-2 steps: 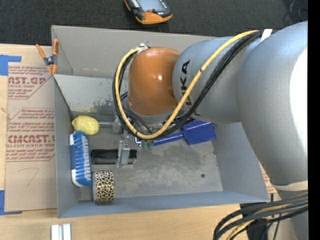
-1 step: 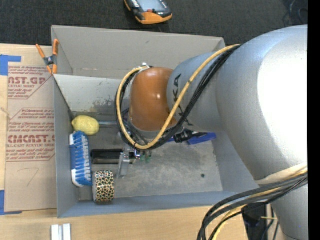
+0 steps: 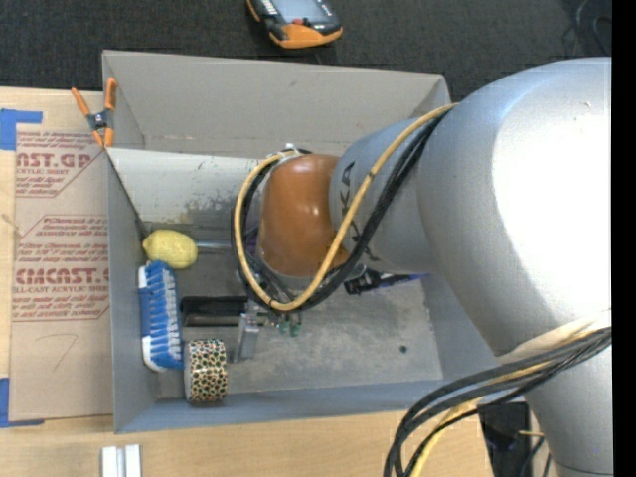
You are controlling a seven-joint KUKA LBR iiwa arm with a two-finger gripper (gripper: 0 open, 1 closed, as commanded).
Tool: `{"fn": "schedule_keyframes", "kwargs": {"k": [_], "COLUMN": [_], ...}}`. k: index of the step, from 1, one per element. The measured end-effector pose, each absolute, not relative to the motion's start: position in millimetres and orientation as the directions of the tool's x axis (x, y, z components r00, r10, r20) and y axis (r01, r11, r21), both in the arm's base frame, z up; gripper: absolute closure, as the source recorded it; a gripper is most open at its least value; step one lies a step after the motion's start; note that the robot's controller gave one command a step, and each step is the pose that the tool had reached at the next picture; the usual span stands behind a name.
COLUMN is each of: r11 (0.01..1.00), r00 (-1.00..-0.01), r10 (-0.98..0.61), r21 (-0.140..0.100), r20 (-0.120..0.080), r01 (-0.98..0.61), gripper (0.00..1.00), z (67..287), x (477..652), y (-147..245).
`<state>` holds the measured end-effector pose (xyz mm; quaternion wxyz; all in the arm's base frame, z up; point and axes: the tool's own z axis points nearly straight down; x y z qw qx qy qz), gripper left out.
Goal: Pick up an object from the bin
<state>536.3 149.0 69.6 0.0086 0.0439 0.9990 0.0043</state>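
Camera view: one overhead position above the bin, looking down and tilted somewhat to one side. The far and left walls show their inner faces.
Range: close. The bin spans most of the frame, and its bottom is exposed at left and centre.
Arm: enters from the right. It stands nearest the lens, looms large and covers the bin's right side.
Margin: a band of dark floor runs beyond the far wall, along the top edge.

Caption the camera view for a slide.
KUKA arm's gripper low in the grey bin, beside a black bar, blue brush, leopard-print roll and yellow lump.
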Motion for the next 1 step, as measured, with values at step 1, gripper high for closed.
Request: {"fn": "schedule_keyframes", "kwargs": {"k": [1], "r11": [0.997], "r00": [-0.996], "r10": [0.083], "r21": [0.010], "r20": [-0.013], "r01": [0.083], "gripper": [1.00], "z": [70.6], "x": [537.5], "y": [150.2]}}
